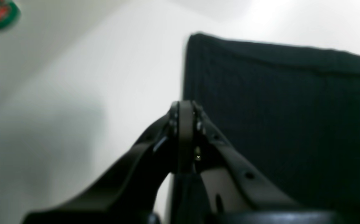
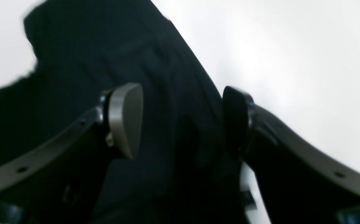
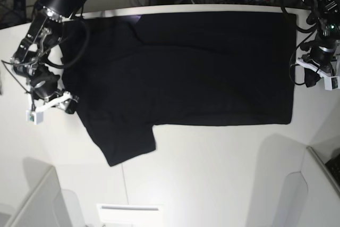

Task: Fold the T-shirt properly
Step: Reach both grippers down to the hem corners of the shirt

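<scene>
T-shirt [image 3: 186, 67], plain black, spread flat across the far half of the white table [image 3: 212, 174], one short sleeve angled toward the near left in the base view. Right gripper [image 2: 183, 121] at that sleeve-side edge, jaws wide apart over black cloth, nothing pinched. Left gripper [image 1: 184, 124] beside the hem edge, jaws pressed together on nothing

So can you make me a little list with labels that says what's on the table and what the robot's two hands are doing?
shirt: black T-shirt, spread mostly flat, one sleeve sticking out at the near left in the base view
table: white
left gripper: shut, beside the shirt's edge; no cloth visibly pinched
right gripper: open, over the shirt's edge
print: not visible
</scene>
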`<state>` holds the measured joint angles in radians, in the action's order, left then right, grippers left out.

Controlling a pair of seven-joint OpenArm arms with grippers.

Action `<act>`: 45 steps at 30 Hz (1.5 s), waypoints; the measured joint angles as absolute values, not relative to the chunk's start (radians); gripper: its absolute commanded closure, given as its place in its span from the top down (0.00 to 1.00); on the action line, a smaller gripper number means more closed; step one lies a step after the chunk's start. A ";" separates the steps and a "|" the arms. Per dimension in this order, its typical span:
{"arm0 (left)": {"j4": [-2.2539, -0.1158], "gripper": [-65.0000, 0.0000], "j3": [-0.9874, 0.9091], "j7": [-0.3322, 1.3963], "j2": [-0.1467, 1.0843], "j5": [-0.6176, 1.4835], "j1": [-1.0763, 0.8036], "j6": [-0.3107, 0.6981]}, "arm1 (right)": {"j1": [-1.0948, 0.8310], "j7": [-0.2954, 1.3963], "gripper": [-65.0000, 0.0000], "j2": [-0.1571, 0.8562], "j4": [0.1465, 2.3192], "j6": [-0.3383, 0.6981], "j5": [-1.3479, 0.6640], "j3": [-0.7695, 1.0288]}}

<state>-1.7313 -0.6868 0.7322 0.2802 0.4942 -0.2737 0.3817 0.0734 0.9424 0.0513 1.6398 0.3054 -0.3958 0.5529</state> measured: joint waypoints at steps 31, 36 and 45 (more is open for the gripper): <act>-1.407 0.00 -0.572 0.730 0.327 0.182 0.058 0.386 | 0.622 0.548 0.57 0.201 0.588 0.303 -0.398 0.198; -1.372 0.00 -0.568 0.724 0.350 0.188 0.068 0.392 | 0.624 0.499 0.57 0.201 0.549 0.303 -0.397 0.144; -1.340 0.38 -0.572 0.727 0.358 0.191 0.068 0.390 | 0.614 0.489 0.57 0.209 0.549 0.303 -0.401 0.144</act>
